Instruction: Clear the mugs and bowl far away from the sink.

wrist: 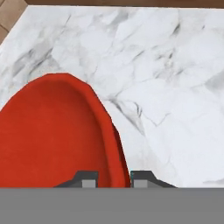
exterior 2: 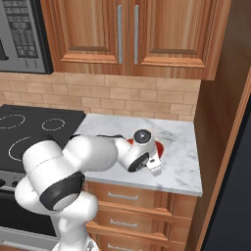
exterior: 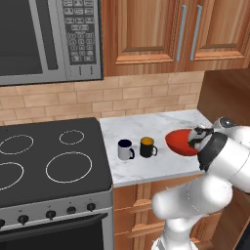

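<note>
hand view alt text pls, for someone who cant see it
The gripper is closed on the rim of a glossy red bowl, one fingertip inside, one outside. White marble counter spreads beyond.

The counter runs between the stove on its left and a side panel on its right, with the brick wall behind it. A microwave hangs above the stove, and cabinets hang above the counter. Two mugs stand side by side around the middle of the counter's depth: one mug nearer the stove, the other mug just to its right, close but apart. The bowl sits further right, tilted, with its rim between the fingertips of the gripper, one tip inside the bowl and one outside. Drawers lie below the counter.
</note>
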Robot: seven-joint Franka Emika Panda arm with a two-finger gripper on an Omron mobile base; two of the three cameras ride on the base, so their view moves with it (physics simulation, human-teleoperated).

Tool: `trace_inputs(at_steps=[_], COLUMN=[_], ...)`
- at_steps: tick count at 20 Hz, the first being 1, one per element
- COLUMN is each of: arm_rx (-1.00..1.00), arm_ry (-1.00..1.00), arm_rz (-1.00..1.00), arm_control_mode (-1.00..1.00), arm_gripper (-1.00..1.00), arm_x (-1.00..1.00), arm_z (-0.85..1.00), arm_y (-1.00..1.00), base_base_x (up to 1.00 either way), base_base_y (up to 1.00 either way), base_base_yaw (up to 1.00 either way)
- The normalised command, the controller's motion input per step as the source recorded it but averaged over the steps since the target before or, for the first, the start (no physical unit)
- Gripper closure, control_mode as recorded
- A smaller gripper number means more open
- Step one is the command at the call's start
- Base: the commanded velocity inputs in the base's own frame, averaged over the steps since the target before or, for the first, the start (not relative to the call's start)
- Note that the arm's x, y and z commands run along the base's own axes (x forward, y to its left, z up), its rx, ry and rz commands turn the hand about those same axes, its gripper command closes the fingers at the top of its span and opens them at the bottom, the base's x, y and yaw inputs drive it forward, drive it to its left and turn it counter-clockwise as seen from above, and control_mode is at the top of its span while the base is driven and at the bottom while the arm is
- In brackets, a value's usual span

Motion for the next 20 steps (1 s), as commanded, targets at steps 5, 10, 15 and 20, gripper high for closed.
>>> trace_inputs(at_steps=[5, 10, 15, 20], arm_rx=[0.0, 0.02, 0.11, 0.08], arm_ry=[0.0, 0.0, 0.0, -0.08], arm_rz=[0.0, 0.0, 0.0, -0.04], arm_control_mode=[-1.0, -1.0, -1.0, -1.0], arm_gripper=[1.0, -1.0, -1.0, -1.0], arm_x=[0.5, 0.28, -0.04, -0.15], arm_z=[-0.72, -0.23, 0.58, 0.94], arm_y=[0.0, 0.0, 0.0, 0.0], base_base_x=[0.0, 0.0, 0.0, 0.0], base_base_y=[0.0, 0.0, 0.0, 0.0], base_base_yaw=[0.0, 0.0, 0.0, 0.0])
